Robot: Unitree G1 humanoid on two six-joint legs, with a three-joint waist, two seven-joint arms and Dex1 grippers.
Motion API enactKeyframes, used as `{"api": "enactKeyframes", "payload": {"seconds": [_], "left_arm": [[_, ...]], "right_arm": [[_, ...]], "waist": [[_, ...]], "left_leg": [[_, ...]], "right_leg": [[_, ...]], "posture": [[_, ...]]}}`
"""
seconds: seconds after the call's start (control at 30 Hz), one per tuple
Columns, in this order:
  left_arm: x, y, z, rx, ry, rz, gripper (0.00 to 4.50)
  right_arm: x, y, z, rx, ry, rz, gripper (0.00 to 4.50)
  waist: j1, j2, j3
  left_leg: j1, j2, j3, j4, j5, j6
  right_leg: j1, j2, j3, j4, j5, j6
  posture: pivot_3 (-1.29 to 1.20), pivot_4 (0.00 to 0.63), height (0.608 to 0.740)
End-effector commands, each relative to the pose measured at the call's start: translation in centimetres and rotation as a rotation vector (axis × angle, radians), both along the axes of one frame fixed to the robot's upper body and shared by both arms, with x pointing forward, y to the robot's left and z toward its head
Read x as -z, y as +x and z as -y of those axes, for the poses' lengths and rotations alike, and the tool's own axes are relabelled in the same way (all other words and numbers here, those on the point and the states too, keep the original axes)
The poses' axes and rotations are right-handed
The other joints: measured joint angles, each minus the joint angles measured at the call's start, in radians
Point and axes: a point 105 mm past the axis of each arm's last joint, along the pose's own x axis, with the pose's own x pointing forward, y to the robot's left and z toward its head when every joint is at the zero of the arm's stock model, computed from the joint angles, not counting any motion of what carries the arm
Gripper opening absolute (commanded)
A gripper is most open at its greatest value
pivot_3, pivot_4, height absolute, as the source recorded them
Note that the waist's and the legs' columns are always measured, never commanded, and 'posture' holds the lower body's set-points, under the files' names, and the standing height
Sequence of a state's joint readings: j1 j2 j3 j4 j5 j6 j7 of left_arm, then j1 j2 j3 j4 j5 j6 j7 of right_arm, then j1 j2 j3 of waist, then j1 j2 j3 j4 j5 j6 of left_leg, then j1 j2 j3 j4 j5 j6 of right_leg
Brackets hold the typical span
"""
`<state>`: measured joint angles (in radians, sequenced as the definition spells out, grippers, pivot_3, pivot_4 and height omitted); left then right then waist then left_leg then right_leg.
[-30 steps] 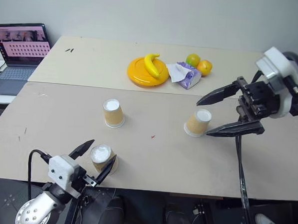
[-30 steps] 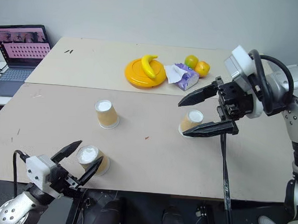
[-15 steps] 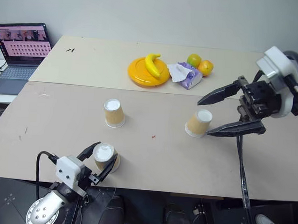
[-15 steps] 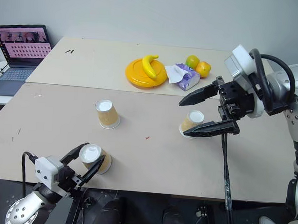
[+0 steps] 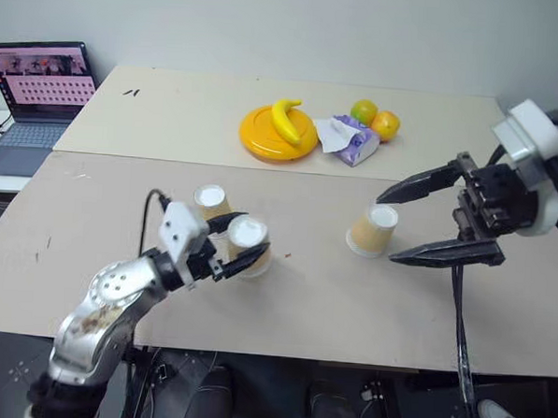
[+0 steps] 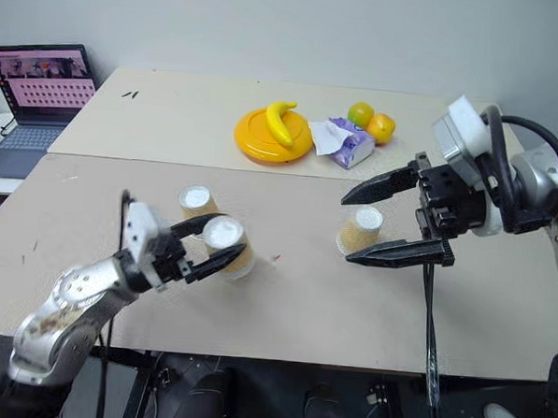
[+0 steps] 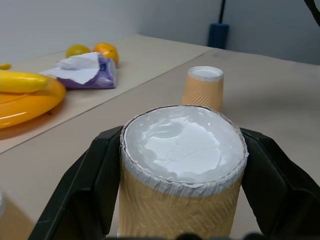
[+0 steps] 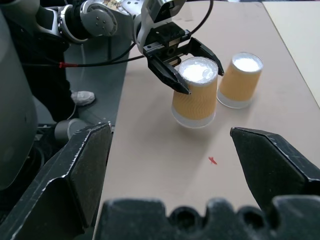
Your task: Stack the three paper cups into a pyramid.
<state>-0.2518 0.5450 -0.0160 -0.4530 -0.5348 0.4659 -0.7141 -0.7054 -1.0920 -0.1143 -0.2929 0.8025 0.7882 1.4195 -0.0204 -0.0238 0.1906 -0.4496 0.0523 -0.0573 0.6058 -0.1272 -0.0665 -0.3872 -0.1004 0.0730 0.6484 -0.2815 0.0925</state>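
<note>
A: The three paper cups, small tapered ones with ribbed tan-orange sides and a white round end, are all white end up, two standing on the pale tan wooden table and one held just above it. One cup sits between the two black fingers of the left gripper, which are closed against its sides. A second cup stands just beside it, on the far side.

B: And the third cup?

A: Well apart to the right, near the right gripper, whose long black fingers are spread wide with nothing between them. That cup stands just beyond the fingertips, not touching.

B: Any containers in use?

A: A round glossy yellow-orange plate on the far table holds one curved yellow banana. Beside it lie a crumpled purple-and-white tissue pack and two round fruits, one yellow-green and one orange.
</note>
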Motion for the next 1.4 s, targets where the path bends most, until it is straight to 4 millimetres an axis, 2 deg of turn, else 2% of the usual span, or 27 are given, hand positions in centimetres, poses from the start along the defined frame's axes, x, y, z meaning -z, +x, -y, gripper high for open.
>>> {"api": "enactKeyframes", "payload": {"seconds": [0.03,0.13,0.2,0.37,0.7,0.9,1.27,1.4], "left_arm": [[-1.0,0.2,2.0,0.118,0.015,0.011,3.45],[-1.6,0.3,4.4,0.227,0.050,0.034,3.45],[-1.6,0.4,5.3,0.268,0.062,0.033,3.45],[-0.4,0.7,6.2,0.324,0.091,0.019,3.45],[0.8,1.9,8.5,0.343,0.094,0.032,3.45],[2.0,2.1,9.0,0.338,0.082,-0.008,3.45],[2.7,2.0,9.3,0.320,0.052,-0.040,3.45],[2.8,1.9,9.4,0.309,0.024,-0.062,3.45]], "right_arm": [[-1.0,-1.2,0.0,0.024,0.017,0.055,4.50],[-0.8,-1.7,0.1,0.054,0.034,0.060,4.50],[-0.6,-1.8,0.0,0.071,0.039,0.065,4.50],[-0.5,-2.3,-0.1,0.098,0.053,0.075,4.50],[-0.8,-3.1,0.0,0.139,0.051,0.087,4.50],[-0.5,-3.4,0.2,0.143,0.028,0.069,4.50],[2.0,-0.4,3.4,0.320,-0.166,0.094,4.50],[2.1,0.5,4.7,0.366,-0.191,0.122,4.50]], "waist": [[0.003,0.000,0.000],[0.012,0.000,0.000],[0.008,0.000,0.000],[0.002,0.000,0.000],[0.009,0.000,0.000],[0.006,0.000,0.000],[0.007,0.000,0.000],[0.007,0.000,0.000]], "left_leg": [[0.000,0.000,0.000,0.000,0.000,0.000],[0.000,0.000,0.000,0.001,0.000,0.000],[-0.001,0.000,-0.001,0.002,0.000,0.000],[-0.001,0.000,-0.001,0.001,0.000,0.000],[-0.001,-0.001,-0.001,0.002,0.000,0.000],[-0.001,-0.001,-0.001,0.002,0.000,0.000],[-0.001,-0.001,-0.001,0.003,0.000,0.000],[-0.001,-0.001,-0.001,0.003,0.000,0.000]], "right_leg": [[0.000,0.000,0.000,0.000,0.000,0.000],[0.001,0.000,0.000,0.000,0.000,0.000],[0.001,0.000,0.000,-0.001,0.001,0.001],[0.000,0.000,0.000,0.000,0.001,0.001],[0.001,0.000,0.000,-0.001,0.001,0.001],[0.001,0.000,0.000,0.000,0.001,0.001],[0.001,0.000,0.000,-0.001,0.001,0.002],[0.001,0.000,0.000,-0.001,0.001,0.002]], "posture": [[0.00,0.150,0.732],[0.00,0.150,0.732],[0.00,0.150,0.732],[0.00,0.150,0.732],[0.00,0.150,0.732],[0.00,0.150,0.732],[0.00,0.150,0.732],[0.00,0.150,0.732]]}}
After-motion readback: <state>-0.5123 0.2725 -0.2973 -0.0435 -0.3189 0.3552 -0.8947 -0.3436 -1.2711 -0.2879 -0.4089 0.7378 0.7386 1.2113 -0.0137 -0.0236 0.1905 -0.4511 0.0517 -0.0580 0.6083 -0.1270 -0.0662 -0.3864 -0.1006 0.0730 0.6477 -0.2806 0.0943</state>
